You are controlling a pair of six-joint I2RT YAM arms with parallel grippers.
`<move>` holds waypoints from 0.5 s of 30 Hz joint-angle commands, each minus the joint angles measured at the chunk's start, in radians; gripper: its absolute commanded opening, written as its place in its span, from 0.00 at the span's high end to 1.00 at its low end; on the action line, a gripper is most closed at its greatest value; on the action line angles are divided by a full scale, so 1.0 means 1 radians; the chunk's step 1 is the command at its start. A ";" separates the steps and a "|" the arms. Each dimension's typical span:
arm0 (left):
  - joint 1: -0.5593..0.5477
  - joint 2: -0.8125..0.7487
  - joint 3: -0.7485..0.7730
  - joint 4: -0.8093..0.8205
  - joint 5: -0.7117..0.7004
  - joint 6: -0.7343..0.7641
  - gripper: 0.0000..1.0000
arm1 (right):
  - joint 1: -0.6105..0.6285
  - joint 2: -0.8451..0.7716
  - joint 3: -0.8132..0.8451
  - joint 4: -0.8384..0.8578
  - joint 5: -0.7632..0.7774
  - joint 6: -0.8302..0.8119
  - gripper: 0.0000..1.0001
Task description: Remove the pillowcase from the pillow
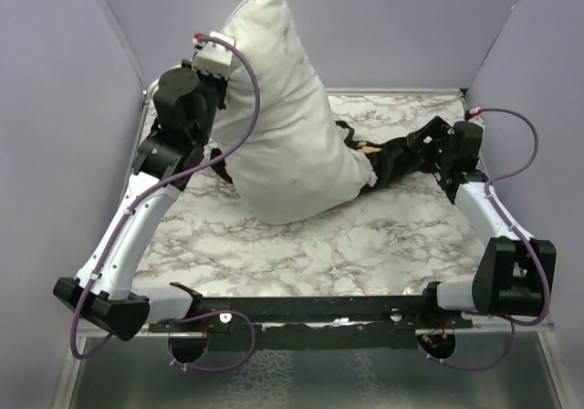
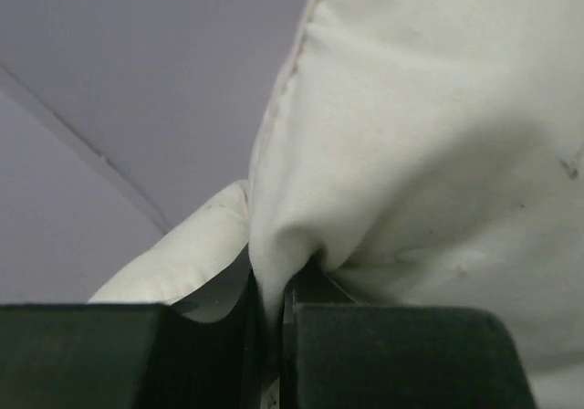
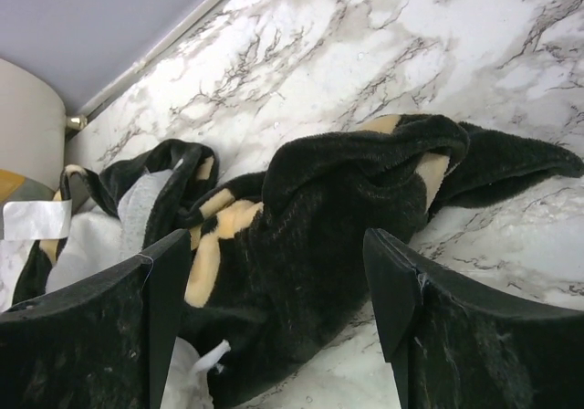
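Pinching a thin fold, the left gripper (image 2: 269,322) could drop the plump white stuffed pillow (image 2: 438,135); the right gripper (image 3: 272,245), fingers spread, leaves the black tan-flowered fabric pillowcase (image 3: 319,199) unheld.

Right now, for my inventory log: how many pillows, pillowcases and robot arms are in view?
pillow: 1
pillowcase: 1
arms: 2 (left arm, right arm)
Total: 4
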 commanded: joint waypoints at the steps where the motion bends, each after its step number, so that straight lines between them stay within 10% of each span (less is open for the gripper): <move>1: 0.002 -0.134 -0.217 0.055 -0.204 -0.016 1.00 | 0.021 -0.010 -0.010 0.042 0.034 -0.025 0.24; 8: 0.050 -0.215 -0.444 0.035 -0.357 0.143 1.00 | 0.045 0.009 -0.012 0.050 0.041 -0.023 0.24; 15: 0.184 -0.237 -0.443 -0.236 -0.149 0.077 1.00 | 0.048 0.000 -0.008 0.043 0.059 -0.032 0.24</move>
